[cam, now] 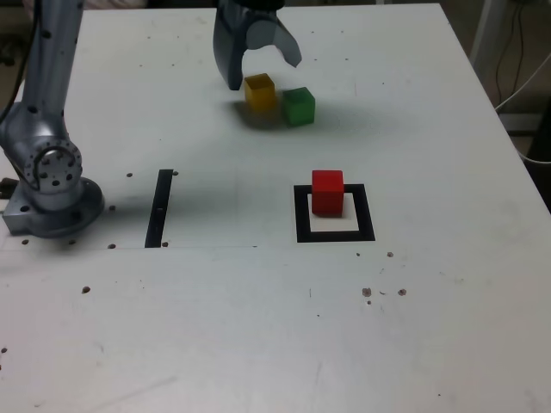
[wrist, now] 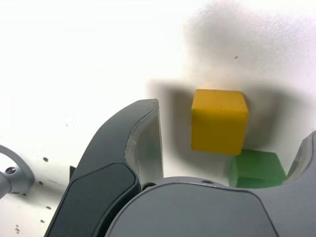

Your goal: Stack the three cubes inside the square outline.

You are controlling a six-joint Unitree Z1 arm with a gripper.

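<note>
White tabletop (cam: 258,327), speckled with small dark marks, carries the whole scene. Gripper (cam: 263,73) hangs over the far side with jaws spread wide, holding nothing; the yellow cube (cam: 259,90) sits just below it, with the green cube (cam: 299,106) just beside that on the exterior view's right. Wrist view shows the yellow cube (wrist: 218,121) lying between the jaws, the green cube (wrist: 256,169) partly hidden by the gripper body. Only the exterior view shows the red cube (cam: 327,191) standing inside the square outline (cam: 336,232), toward its far edge; a black strip (cam: 159,208) and the arm base (cam: 52,185) show partly in the wrist view too.
</note>
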